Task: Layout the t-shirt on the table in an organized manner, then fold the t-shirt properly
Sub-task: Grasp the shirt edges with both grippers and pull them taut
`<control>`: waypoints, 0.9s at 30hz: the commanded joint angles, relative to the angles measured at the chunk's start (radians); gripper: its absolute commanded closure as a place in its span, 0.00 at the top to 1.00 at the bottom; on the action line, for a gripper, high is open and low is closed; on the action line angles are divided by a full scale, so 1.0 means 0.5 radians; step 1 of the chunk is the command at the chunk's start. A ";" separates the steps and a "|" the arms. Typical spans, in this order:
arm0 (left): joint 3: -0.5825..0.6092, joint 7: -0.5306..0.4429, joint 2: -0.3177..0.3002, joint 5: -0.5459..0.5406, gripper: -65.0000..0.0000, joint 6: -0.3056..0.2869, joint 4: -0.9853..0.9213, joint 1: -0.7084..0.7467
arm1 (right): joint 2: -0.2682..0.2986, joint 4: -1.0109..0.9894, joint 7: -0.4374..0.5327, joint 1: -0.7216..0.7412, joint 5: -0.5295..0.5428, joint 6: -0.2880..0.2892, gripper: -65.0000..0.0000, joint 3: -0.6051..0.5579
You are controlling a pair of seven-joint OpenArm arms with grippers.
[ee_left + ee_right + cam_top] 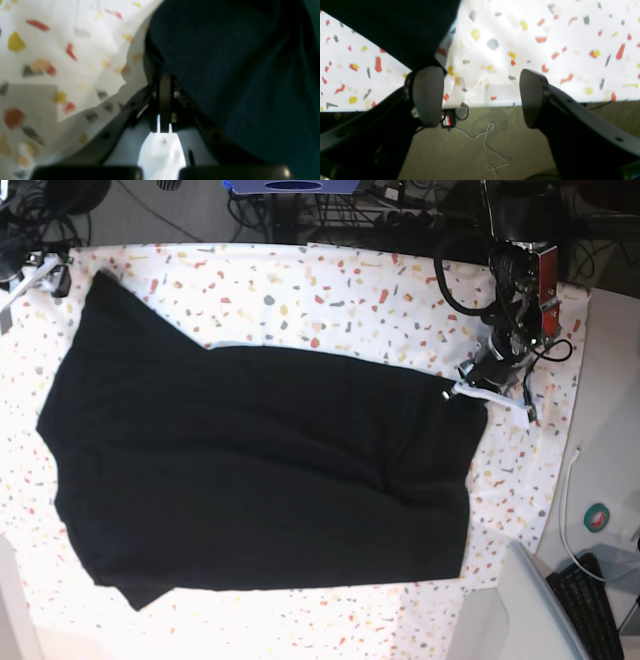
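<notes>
The left tool (163,100) clamps the t-shirt (260,470) edge at three o'clock, stretching it flat on the surface (330,290); the right tool (480,97) gapes apart.

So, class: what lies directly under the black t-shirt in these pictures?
Under the t-shirt lies the table with its white flecked cloth, showing on every side of the garment. The part of the cloth beneath the fabric is covered, so anything there cannot be seen.

bare table (330,285) beyond t-shirt (260,470)
</notes>
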 commanded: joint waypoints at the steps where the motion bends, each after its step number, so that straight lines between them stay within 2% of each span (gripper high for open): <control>1: -0.004 -0.022 -0.015 0.000 0.00 -0.008 0.073 0.002 | 0.022 0.014 0.036 0.004 0.025 0.010 0.61 0.009; 4: -0.004 -0.019 -0.018 0.000 0.00 -0.008 0.195 0.063 | 0.022 -0.099 0.039 0.053 0.022 0.010 0.53 0.006; 7: -0.004 -0.019 -0.018 0.000 0.00 -0.008 0.281 0.103 | 0.031 -0.195 0.036 0.074 0.019 0.010 0.54 -0.006; 13: -0.004 -0.019 -0.021 0.003 0.00 -0.008 0.321 0.134 | 0.031 -0.198 0.082 0.022 0.019 0.010 0.53 -0.264; 23: -0.001 -0.019 -0.089 0.003 0.00 -0.005 0.312 0.161 | 0.031 -0.219 0.122 0.004 0.019 0.010 0.53 -0.295; 27: -0.001 -0.019 -0.089 0.003 0.00 -0.005 0.312 0.165 | 0.062 -0.406 0.134 0.093 0.019 0.010 0.53 -0.292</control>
